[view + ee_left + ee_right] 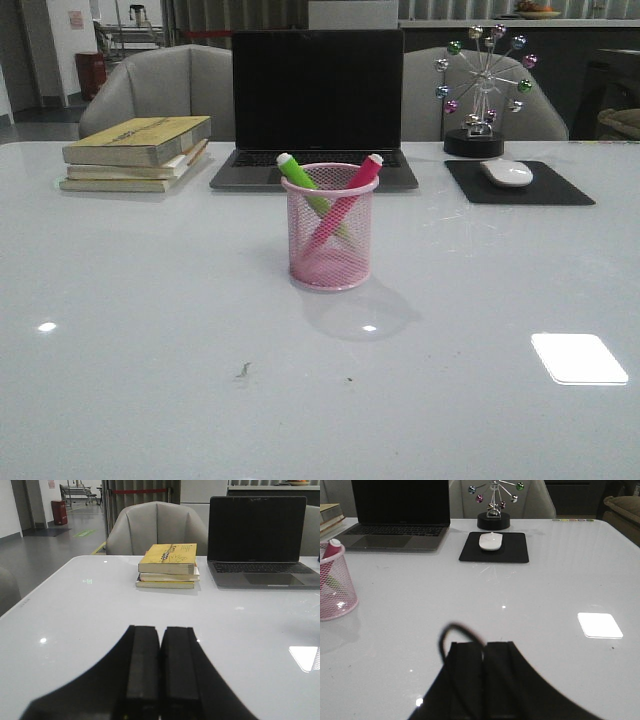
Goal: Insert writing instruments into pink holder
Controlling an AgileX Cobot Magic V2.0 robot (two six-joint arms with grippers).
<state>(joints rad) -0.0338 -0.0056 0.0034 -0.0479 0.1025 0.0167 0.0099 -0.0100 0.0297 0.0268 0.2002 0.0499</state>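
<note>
White glossy table fills the front view, with the pink holder standing upright just in front of the laptop; the green marker and pink marker sit crossed inside it, caps leaning on opposite rims, and neither arm appears. Left wrist view: the left gripper hangs above bare table with jaws pressed together on nothing, short of the stacked books beside the laptop. Right wrist view: the right gripper likewise has its jaws closed and empty, well apart from the holder, the mouse on its pad lying beside the laptop.

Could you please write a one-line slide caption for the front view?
Green marker and pink marker stand crossed in the pink holder before a laptop.
</note>
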